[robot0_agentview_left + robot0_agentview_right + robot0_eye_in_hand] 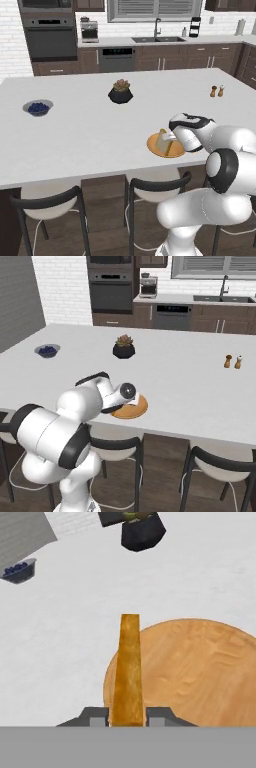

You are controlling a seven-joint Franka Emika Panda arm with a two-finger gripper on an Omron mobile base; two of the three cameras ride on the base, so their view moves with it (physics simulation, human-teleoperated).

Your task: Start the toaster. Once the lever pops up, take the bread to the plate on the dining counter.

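Note:
My gripper (128,717) is shut on the bread (129,667), a tan slice with a golden crust, seen edge-on between the two fingertips. The slice (163,142) stands on edge over the left part of the round orange-tan plate (176,150), and I cannot tell whether it touches it. The plate (200,672) lies near the front edge of the white dining counter (75,135). In the right base view my hand covers part of the plate (134,411). The toaster is out of view.
A grey bowl of blue berries (38,107) sits at the counter's left. A dark pot with a plant (120,92) stands behind the plate. Two small shakers (217,91) are at the far right. Dark stools (47,205) stand under the front edge.

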